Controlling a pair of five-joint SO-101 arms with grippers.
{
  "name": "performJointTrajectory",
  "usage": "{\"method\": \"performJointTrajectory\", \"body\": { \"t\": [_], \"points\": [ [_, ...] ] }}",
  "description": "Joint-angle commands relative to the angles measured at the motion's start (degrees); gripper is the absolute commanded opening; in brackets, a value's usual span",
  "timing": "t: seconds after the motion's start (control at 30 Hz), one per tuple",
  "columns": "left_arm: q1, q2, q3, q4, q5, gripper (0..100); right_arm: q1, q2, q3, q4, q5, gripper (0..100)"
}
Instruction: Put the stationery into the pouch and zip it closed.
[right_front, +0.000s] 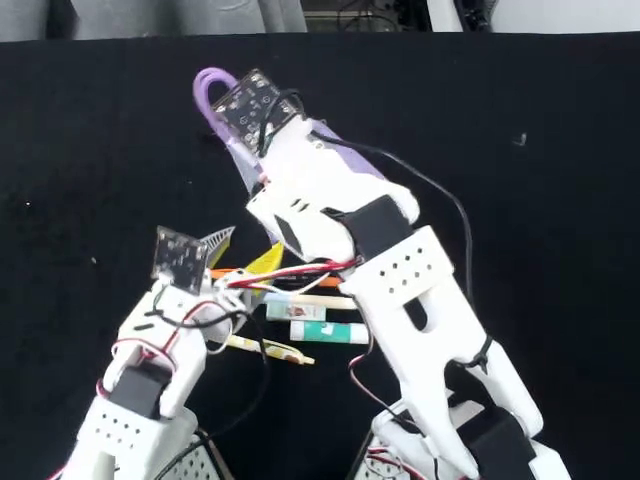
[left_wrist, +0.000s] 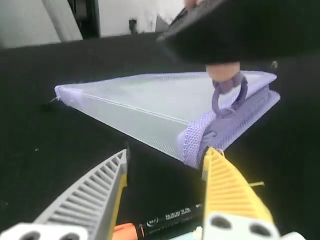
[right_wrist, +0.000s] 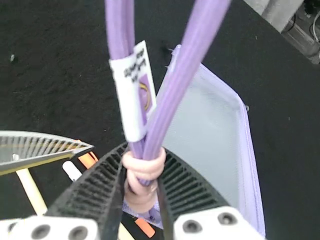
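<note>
Pouch (left_wrist: 145, 105): purple mesh, partly lifted off black table (right_front: 560, 120) by its strap, upper centre of high view; appears empty.
R gripper (right_wrist: 144, 162): clamped on knot at base of pouch's purple loop strap (right_wrist: 200, 55).
L gripper (left_wrist: 166, 152): jaws wide, holding nothing, near pouch's zip end.
Stationery (right_front: 322, 332): pens, markers etc. clustered at frame centre, between arms.
Handling: pouch looks light, limp, likely to slide; strap a fair anchor, else pinch fabric beside zip. Pens stiff, slim, apt to roll; grip mid-barrel.
</note>
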Motion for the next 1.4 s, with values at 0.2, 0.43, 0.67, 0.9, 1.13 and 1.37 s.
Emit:
{"method": "performJointTrajectory", "body": {
  "t": [0.2, 0.43, 0.67, 0.9, 1.13, 1.37],
  "points": [
    [-3.65, 21.89, -11.91, -9.41, 5.45, 24, -0.79, -2.59, -0.48, -0.26, 0.09, 1.1],
    [-5.67, 23.65, -11.82, -14.86, 5.71, 24, -0.79, -2.59, -0.40, -0.26, 0.18, 1.1],
    [-5.49, 23.30, -6.73, -22.15, 5.27, 24, -0.70, -2.59, -0.66, 0.88, 0.26, 1.1],
    [-2.33, 23.74, -5.23, -23.56, -2.90, 24, -0.70, -2.59, -0.66, 0.88, 0.26, 1.1],
    [-2.51, 23.74, -4.88, -23.74, -2.81, 14, -0.70, -2.59, -0.57, 0.88, 0.26, 1.1],
    [-5.67, 26.11, -7.52, -23.82, -2.81, 16, -0.70, -2.59, -0.48, 0.88, 0.26, 1.1]
  ]
}}
